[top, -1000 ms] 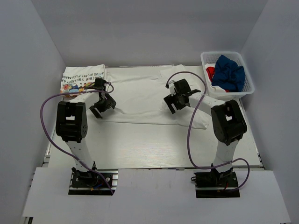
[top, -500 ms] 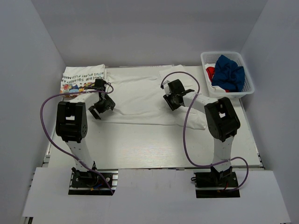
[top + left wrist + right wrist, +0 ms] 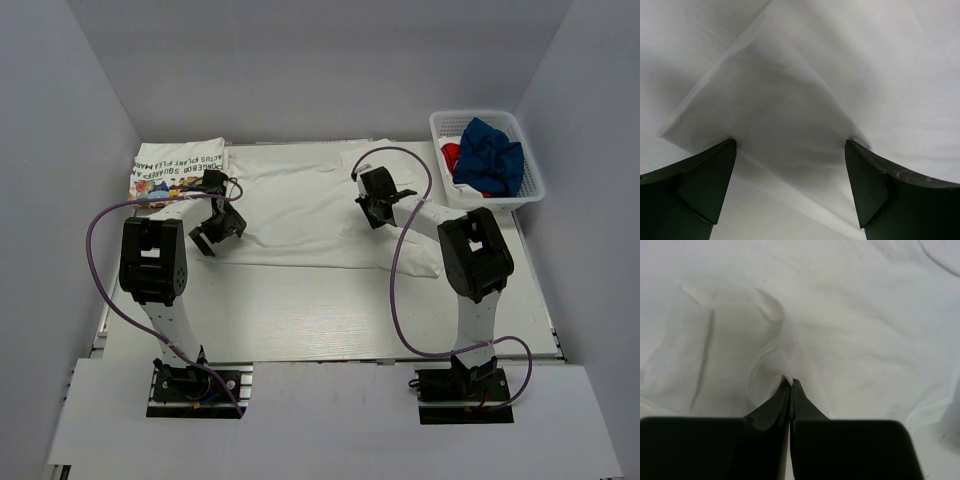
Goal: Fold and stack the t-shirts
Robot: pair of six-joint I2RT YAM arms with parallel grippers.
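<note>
A plain white t-shirt lies spread flat across the back of the table. My right gripper is pressed down on its right part and shut. In the right wrist view the fingertips pinch a raised ridge of the white cloth. My left gripper stands open at the shirt's near left edge. In the left wrist view its jaws straddle a pointed corner of the cloth without closing on it. A folded t-shirt with colourful print and black lettering lies at the back left.
A white lattice basket stands at the back right, holding a crumpled navy blue t-shirt and a bit of red cloth. White walls enclose the table on three sides. Purple cables loop beside both arms.
My right gripper moved a little farther back over the shirt and went from open to shut, gathering a ridge of white cloth. The left arm has stayed still and open.
</note>
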